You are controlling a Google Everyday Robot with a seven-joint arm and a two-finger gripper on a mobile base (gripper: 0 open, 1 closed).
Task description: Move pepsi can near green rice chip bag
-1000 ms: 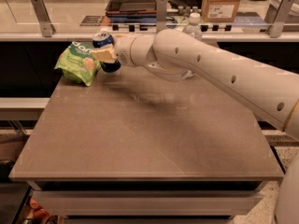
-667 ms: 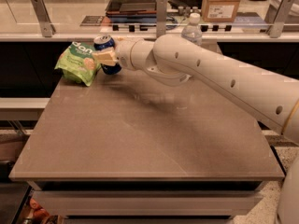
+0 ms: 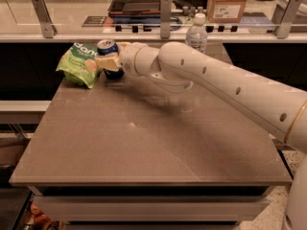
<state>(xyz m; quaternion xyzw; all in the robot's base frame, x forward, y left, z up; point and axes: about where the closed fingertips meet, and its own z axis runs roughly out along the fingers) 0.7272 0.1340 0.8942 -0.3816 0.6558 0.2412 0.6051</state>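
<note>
The pepsi can [image 3: 107, 48] is dark blue with a silver top. It stands at the far left of the brown table [image 3: 144, 143], right beside the green rice chip bag [image 3: 79, 64]. The bag is crinkled light green with white lettering and lies just left of the can, touching or nearly touching it. My gripper [image 3: 108, 62] reaches in from the right on a long white arm and is shut on the can, with a pale finger [image 3: 107, 62] across its front. The can's lower part is partly hidden by the finger.
A clear plastic water bottle [image 3: 196, 33] stands at the table's back edge, behind my arm. A counter behind holds a cardboard box [image 3: 229, 3], a tray [image 3: 138, 1] and metal posts [image 3: 43, 16]. The table's left edge runs just past the bag.
The arm and the can have moved down a little at the bag's right side.
</note>
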